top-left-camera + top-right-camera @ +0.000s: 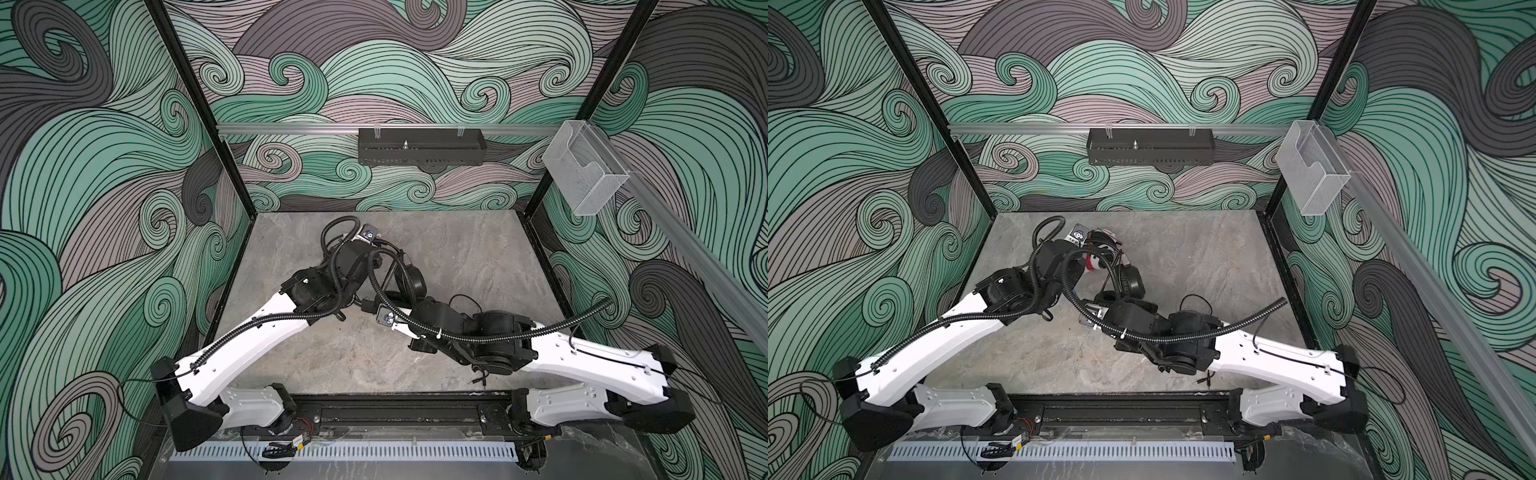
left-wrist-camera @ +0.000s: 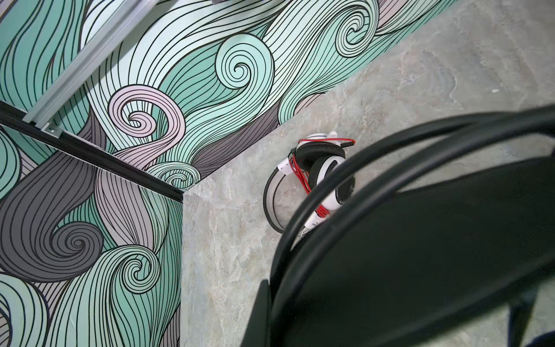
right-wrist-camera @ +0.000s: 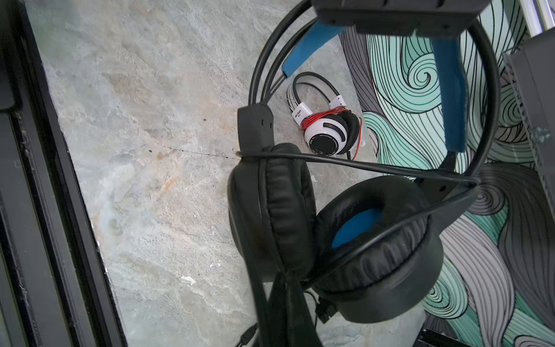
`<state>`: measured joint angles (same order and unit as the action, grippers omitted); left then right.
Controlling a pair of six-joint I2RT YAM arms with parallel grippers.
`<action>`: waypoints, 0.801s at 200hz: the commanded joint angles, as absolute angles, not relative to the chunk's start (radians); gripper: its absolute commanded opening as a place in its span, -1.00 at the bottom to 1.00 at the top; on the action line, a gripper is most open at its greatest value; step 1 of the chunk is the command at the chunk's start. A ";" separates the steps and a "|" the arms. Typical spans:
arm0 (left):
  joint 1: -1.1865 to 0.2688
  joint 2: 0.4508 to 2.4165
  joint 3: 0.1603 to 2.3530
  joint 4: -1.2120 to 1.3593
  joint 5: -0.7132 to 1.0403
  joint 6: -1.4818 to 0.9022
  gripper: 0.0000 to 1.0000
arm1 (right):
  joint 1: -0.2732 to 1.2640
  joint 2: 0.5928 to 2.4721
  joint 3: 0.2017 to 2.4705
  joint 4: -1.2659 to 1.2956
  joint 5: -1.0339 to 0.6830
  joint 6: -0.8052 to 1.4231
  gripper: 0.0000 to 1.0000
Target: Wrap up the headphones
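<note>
White headset (image 3: 326,136) slightly left of centre, red cord (image 3: 324,115) already wound | black headset (image 3: 375,240) held up mid-table, black cord (image 3: 360,166) about one turn, rest loose | left gripper (image 3: 396,24) clamps headband (image 3: 452,90) | right gripper (image 3: 279,303) pinched, seemingly on that cord.

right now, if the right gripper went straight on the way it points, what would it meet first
Most likely the black headset: its ear pads sit just ahead of the right gripper in the right wrist view. The white headset lies farther back on the table. Exact depth is unclear.
</note>
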<state>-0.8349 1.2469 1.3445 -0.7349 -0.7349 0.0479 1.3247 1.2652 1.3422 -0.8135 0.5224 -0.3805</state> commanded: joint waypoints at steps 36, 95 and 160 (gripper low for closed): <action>-0.843 1.305 1.566 -1.019 -0.554 -0.155 -1.00 | 1.331 1.300 1.438 -0.766 0.491 -0.577 -1.00; -0.849 1.286 1.565 -1.031 -0.470 -0.109 -1.00 | 1.346 1.354 1.506 -0.762 0.520 -0.610 -1.00; -0.854 1.189 1.508 -1.071 -0.479 -0.016 -1.00 | 1.325 1.297 1.462 -0.810 0.638 -0.692 -0.80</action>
